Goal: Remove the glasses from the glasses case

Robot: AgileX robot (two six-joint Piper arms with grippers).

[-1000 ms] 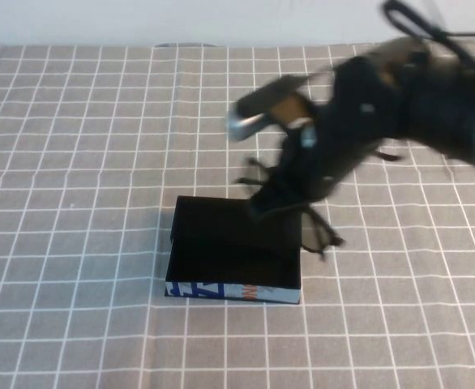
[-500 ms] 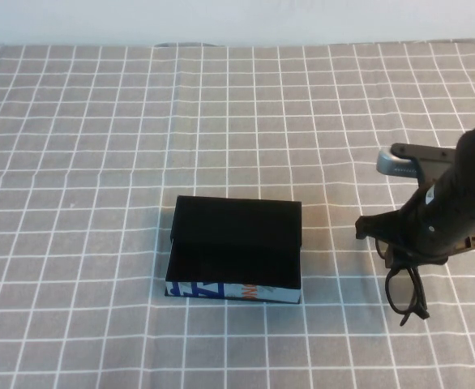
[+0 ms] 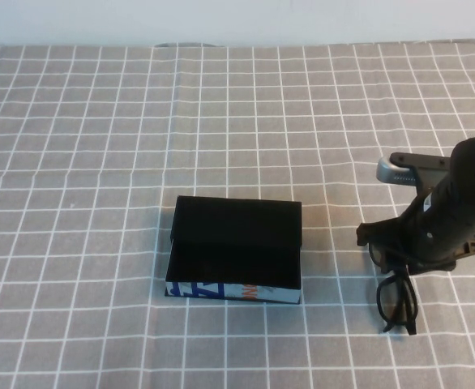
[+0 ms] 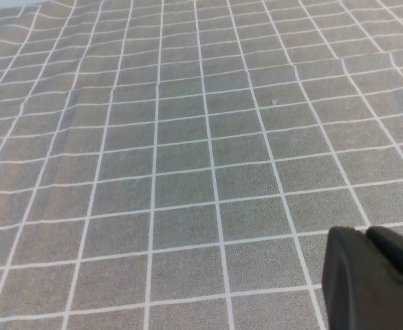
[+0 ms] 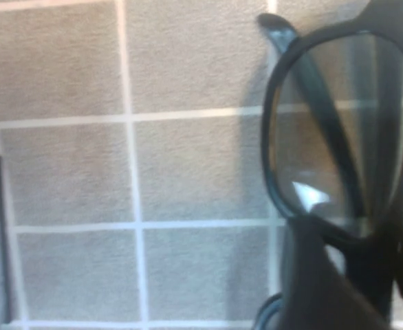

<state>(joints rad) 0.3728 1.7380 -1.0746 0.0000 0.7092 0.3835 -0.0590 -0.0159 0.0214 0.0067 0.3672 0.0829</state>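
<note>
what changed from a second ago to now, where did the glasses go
The right end effector carried the glasses from over the glasses case out to the robot's right, then lowered them toward the checkered cloth. It still grips them at the frame, so they have not been let go. The case stayed put, open. The left end effector shows only in its wrist view, over bare cloth.

Even diffuse light, soft shadows, right-wrist blur.
</note>
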